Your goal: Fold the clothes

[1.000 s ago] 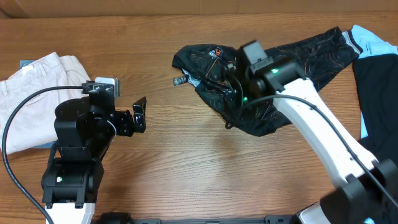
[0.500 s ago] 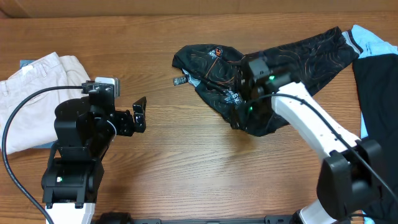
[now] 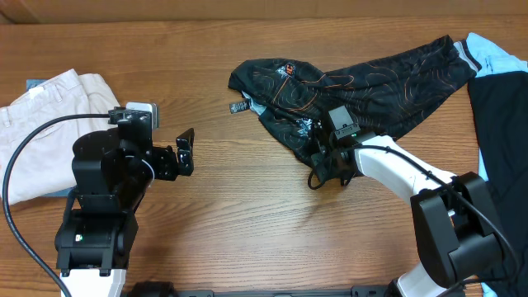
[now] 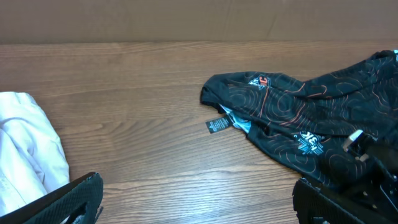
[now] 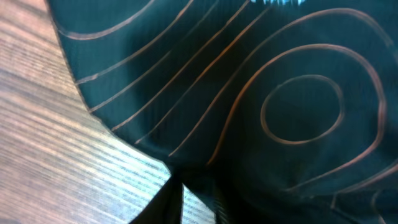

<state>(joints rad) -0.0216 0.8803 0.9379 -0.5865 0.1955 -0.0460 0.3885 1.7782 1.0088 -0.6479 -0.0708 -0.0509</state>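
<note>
Now | right gripper (image 3: 327, 162) at clothes (image 3: 388, 82) edge (grip unclear) | left gripper (image 3: 186, 151) spread

Robotics lab bench: left arm (image 3: 101, 186), right arm (image 3: 404, 175), loose cable (image 3: 12, 177), wood-grain table (image 3: 247, 239).

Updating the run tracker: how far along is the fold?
Done: nothing. The black garment lies crumpled and unfolded on the table. In hand: the right gripper looks pinched on the garment's near edge, and the left gripper hangs open, apart from it. Left: flattening the garment and every fold.
</note>
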